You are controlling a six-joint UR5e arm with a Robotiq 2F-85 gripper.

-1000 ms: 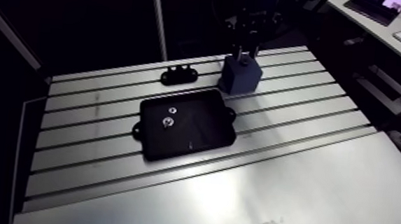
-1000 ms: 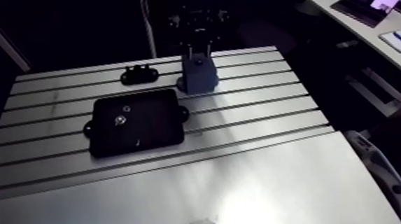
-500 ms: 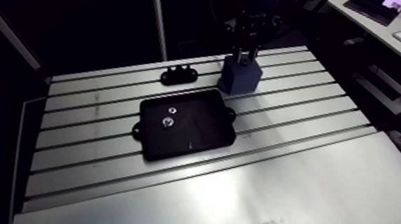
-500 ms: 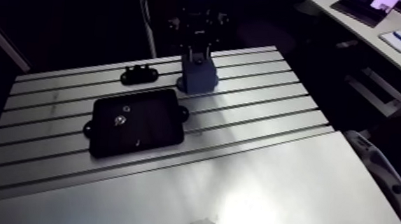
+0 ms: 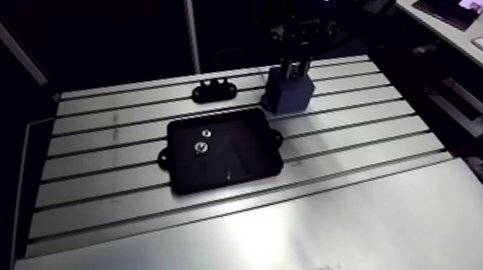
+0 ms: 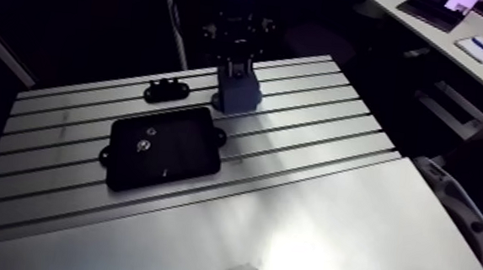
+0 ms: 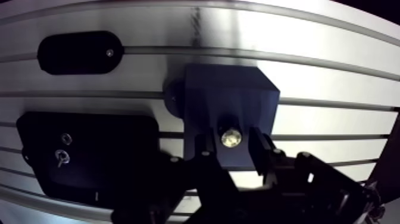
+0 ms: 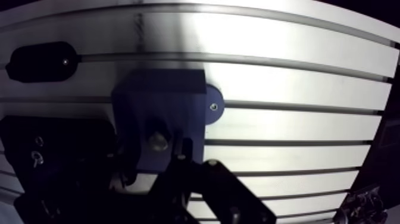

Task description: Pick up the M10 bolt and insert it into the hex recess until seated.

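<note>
One vertical line governs the coming move. In the arm view, the gripper is hung straight down over the blue block, which is set near the counter's far edge, right of its middle; the wrist is held upright. In the wrist view, the M10 bolt is seen head-up in the block's top, its axis vertical, directly between the fingers. These are narrowly parted and seemingly not touching it.

I see a black tray lying flat on the slotted table. Two small metal pieces sit inside it, near each other, toward one end. A small black bracket lies on the table just beyond the tray, not touching it.
</note>
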